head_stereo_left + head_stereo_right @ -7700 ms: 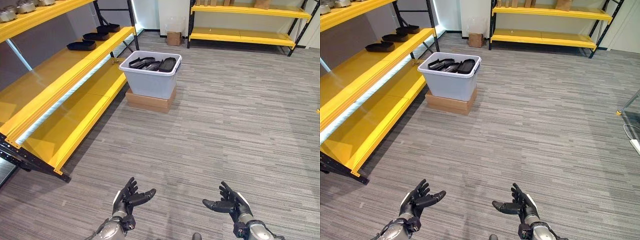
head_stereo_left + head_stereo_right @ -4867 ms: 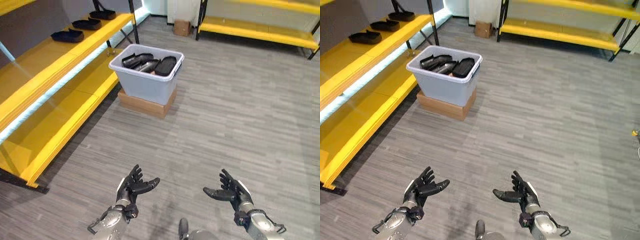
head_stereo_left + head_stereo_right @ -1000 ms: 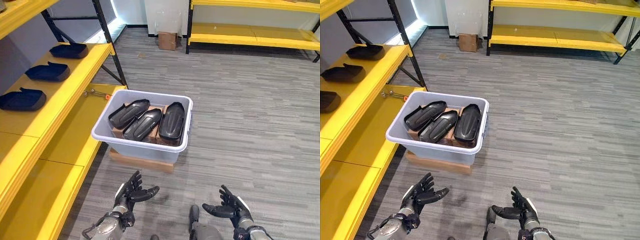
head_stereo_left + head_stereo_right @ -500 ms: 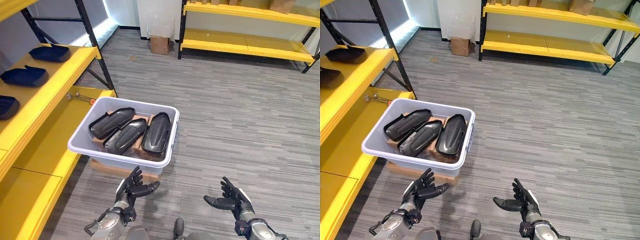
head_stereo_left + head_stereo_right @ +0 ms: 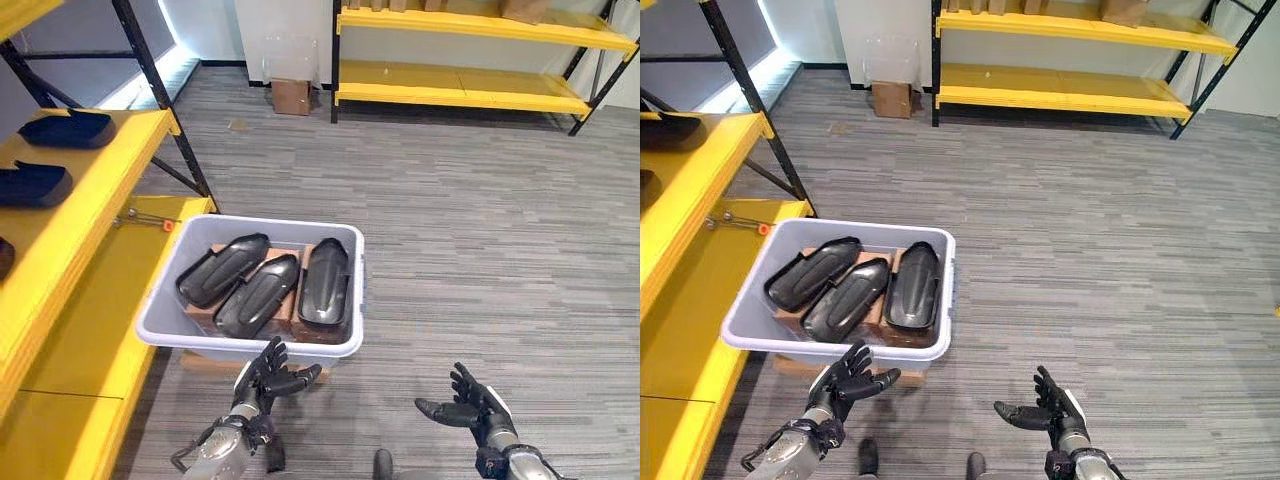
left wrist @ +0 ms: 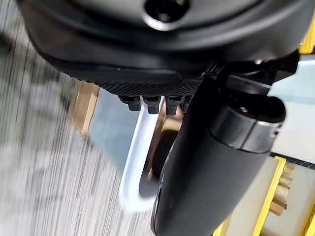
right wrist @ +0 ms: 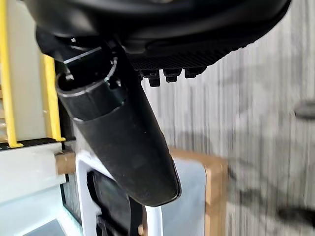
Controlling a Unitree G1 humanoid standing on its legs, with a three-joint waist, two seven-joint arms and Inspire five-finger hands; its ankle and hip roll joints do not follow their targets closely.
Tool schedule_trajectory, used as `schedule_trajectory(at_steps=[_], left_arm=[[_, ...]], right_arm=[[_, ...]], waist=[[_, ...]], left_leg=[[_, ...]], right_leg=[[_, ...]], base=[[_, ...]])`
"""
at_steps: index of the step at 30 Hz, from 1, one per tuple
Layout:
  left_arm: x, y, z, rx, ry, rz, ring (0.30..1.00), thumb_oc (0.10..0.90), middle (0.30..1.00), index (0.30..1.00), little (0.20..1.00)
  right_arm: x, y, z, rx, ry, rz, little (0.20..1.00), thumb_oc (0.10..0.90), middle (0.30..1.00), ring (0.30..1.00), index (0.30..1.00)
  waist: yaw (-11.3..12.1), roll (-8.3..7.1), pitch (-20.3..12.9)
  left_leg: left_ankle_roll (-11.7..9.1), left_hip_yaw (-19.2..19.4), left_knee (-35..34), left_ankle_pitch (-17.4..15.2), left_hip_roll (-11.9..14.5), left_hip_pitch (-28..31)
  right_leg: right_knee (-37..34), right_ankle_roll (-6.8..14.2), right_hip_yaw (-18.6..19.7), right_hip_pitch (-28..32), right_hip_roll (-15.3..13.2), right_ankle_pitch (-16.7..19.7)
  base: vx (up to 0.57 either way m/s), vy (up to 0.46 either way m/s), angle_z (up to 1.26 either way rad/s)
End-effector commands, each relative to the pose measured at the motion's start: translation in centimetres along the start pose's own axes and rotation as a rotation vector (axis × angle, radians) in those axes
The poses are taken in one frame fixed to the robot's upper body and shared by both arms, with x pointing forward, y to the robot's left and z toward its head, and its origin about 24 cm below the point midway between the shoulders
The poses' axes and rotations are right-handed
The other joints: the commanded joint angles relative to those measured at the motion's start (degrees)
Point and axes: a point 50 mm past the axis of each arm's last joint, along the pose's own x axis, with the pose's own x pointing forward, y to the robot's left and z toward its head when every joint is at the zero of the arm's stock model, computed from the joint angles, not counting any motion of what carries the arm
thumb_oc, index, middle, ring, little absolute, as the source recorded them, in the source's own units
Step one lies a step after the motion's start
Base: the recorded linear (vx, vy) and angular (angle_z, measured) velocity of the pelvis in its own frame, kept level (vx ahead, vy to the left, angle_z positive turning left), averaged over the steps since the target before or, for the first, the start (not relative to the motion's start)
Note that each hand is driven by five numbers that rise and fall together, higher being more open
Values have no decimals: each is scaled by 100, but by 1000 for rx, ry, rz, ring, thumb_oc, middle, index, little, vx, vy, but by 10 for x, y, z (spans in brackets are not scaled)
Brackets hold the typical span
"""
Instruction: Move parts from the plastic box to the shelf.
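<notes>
Left eye view: plastic box (image 5: 345, 300) now slightly closer than half a second ago, whole picture shifted, so camera carried forward, box itself unmoved on its cardboard base (image 5: 196, 362). Approach nearly finished; reach for a part looks next. Three black parts (image 5: 258, 294) lying side by side inside the box, none lifted. Left robot hand (image 5: 264, 378) just before the box's near rim, fingers spread and empty. Right robot hand (image 5: 470, 410) off to the box's right over bare floor (image 5: 480, 250), fingers apart, empty too. Yellow shelf (image 5: 75, 215) hard against the box's left side, carrying similar parts (image 5: 68, 127); tight there. Open room right of the box.
</notes>
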Motion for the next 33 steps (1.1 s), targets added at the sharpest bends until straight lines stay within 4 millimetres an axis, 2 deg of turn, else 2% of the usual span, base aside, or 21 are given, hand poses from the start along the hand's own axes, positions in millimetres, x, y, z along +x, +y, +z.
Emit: schedule_trajectory(at_steps=[1,6,9,17,24,33], left_arm=[[3,-3,47,56,-223,-52,1000,900,1000,1000,1000],[4,-2,49,81,-225,-48,1000,900,1000,1000,1000],[3,-1,48,73,-221,-43,1000,900,1000,1000,1000],[1,1,44,69,-204,-43,1000,900,1000,1000,1000],[0,3,46,48,-218,-29,1000,900,1000,1000,1000],[-2,8,52,43,-245,-5,1000,900,1000,1000,1000]], right_arm=[[8,7,47,-62,-203,59,1000,900,1000,1000,1000],[9,13,44,-32,-194,72,1000,900,1000,1000,1000],[9,16,43,-26,-191,76,1000,900,1000,1000,1000],[9,18,43,-44,-192,91,1000,900,1000,1000,1000],[9,18,57,-91,-253,88,1000,900,1000,1000,1000],[8,15,66,-77,-292,70,1000,900,1000,1000,1000]], waist=[[183,-155,-270],[127,-177,-353],[118,-195,-403],[138,-277,-471],[155,-322,-428],[231,-425,-335]], left_leg=[[-20,239,11,-449,287,134],[161,412,-21,-634,17,202],[208,455,-21,-698,-47,239],[145,460,-21,-713,42,358],[57,426,-21,-631,167,294],[66,295,151,-624,96,-70]], right_leg=[[315,379,16,59,-515,-399],[465,582,3,-79,-794,-202],[489,642,-23,-91,-847,-173],[317,622,-199,127,-775,-232],[195,562,-298,182,-643,-254],[102,626,-449,125,-718,-53]], base=[[75,347,-37],[40,156,-21],[43,69,-9],[41,-13,-1],[18,-39,2],[16,11,9]])
